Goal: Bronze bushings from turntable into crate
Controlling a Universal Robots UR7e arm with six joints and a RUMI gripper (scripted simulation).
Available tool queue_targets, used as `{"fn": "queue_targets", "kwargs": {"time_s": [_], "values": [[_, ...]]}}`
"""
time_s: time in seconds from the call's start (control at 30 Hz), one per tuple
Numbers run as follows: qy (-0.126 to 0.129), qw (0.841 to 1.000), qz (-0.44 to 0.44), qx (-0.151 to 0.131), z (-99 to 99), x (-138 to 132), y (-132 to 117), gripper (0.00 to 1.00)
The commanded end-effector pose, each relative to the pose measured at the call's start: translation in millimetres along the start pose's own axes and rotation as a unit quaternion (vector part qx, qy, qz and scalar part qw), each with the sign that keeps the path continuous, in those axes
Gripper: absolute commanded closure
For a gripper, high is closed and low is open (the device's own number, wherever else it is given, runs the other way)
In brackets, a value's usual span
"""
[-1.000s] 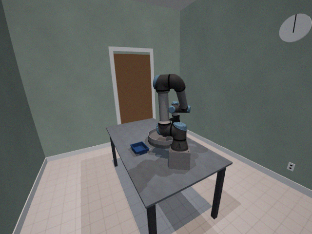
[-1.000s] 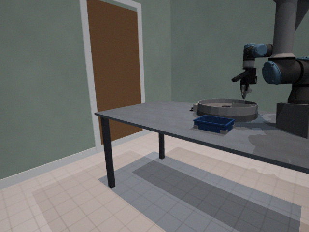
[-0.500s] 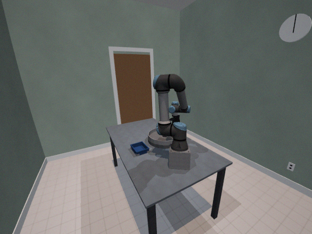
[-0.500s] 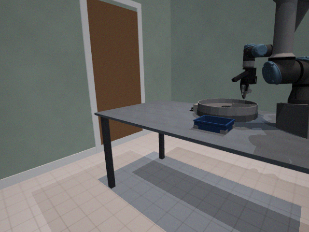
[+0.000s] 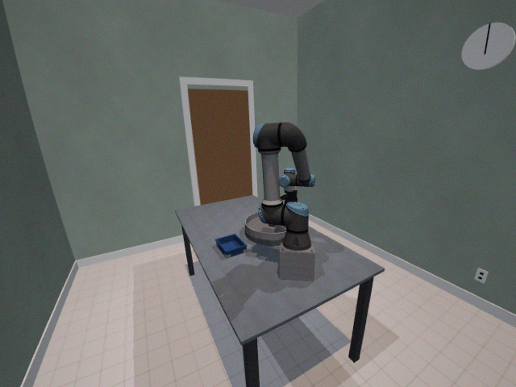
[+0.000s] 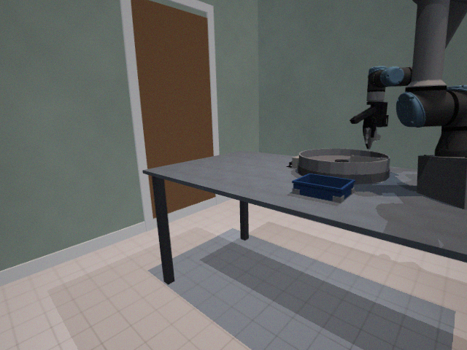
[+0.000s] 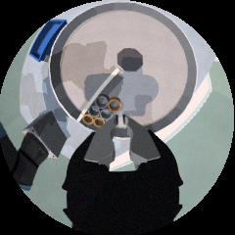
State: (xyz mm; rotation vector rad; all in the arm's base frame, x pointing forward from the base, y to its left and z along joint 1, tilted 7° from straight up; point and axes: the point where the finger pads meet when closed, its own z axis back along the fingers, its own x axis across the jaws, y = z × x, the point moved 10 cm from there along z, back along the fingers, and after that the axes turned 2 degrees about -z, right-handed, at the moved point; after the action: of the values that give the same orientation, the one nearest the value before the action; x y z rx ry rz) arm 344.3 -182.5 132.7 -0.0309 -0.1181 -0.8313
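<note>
No bushing has yet been lifted, it seems: the gripper (image 6: 368, 146) (image 7: 119, 115) is poised above the turntable (image 5: 268, 231) (image 6: 344, 168) (image 7: 191, 64), its claw narrow and holding nothing. Three bronze bushings (image 7: 115, 104) are seen on the turntable, clustered with steel bushings (image 7: 102, 101) beside its curved pale strip (image 7: 100, 93) — the crate (image 5: 230, 244) (image 6: 323, 187) (image 7: 47, 40) lies just outside its rim. An opened claw and a careful descent over one bronze sleeve would be called for.

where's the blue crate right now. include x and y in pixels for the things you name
In the exterior view, the blue crate (image 5: 230, 245) (image 6: 322, 191) (image 7: 47, 40) sits on the table (image 5: 266, 301) (image 6: 226, 176), just in front of the round turntable (image 5: 263, 235) (image 6: 341, 167) (image 7: 191, 69).
</note>
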Motion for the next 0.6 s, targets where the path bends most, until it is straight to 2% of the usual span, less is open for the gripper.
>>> {"fn": "queue_targets", "kwargs": {"time_s": [0.0, 0.07, 0.23, 0.57], "values": [[0.001, 1.0, 0.001, 0.0, -6.2, -1.0, 0.9, 0.94], [0.001, 1.0, 0.001, 0.0, -6.2, -1.0, 0.9, 0.94], [0.001, 1.0, 0.001, 0.0, -23.6, -1.1, 1.2, 0.94], [0.0, 1.0, 0.001, 0.0, -23.3, -0.2, 0.9, 0.94]]}}
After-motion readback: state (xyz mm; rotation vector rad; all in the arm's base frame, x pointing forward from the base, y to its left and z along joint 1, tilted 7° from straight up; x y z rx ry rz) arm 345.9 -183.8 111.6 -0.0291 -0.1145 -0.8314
